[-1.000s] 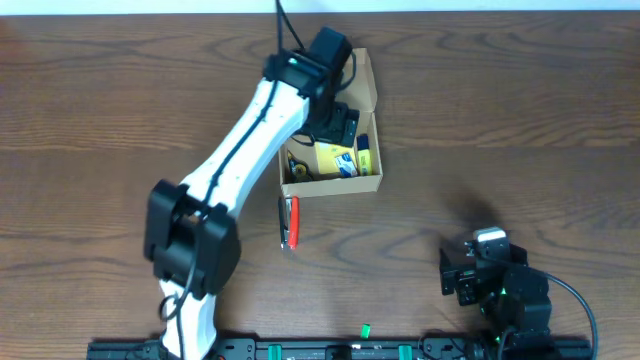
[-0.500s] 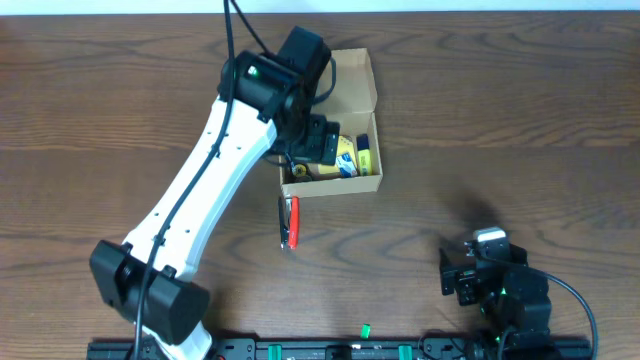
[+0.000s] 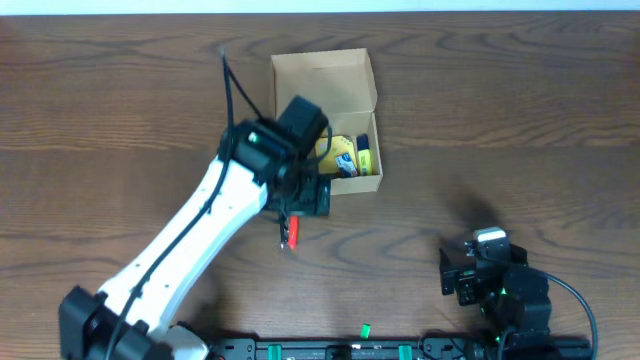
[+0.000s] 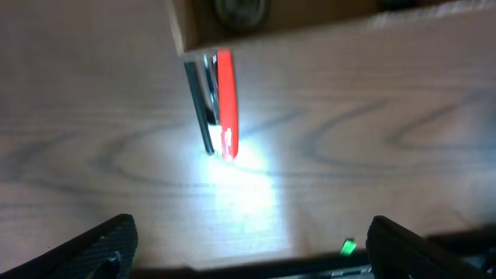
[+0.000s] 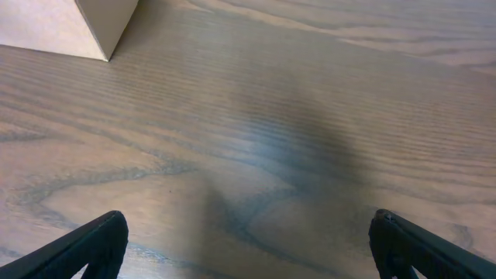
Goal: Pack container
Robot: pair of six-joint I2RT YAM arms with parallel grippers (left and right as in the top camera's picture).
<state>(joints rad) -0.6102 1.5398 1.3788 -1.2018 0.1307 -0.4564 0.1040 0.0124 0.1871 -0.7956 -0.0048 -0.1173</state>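
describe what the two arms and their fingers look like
The left arm has long white shells with black joints and a black wrist block; a thin black cable loops off it. The right arm is compact and almost all black, with a small pale grey block on top and a black side cable. The left fingers and right fingers are matte black.

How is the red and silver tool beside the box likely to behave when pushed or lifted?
The red tool looks rigid, so it should lift without bending. Its shiny metal side might slip in a grip. Long, narrow and lying flat, it would probably slide or pivot rather than roll.
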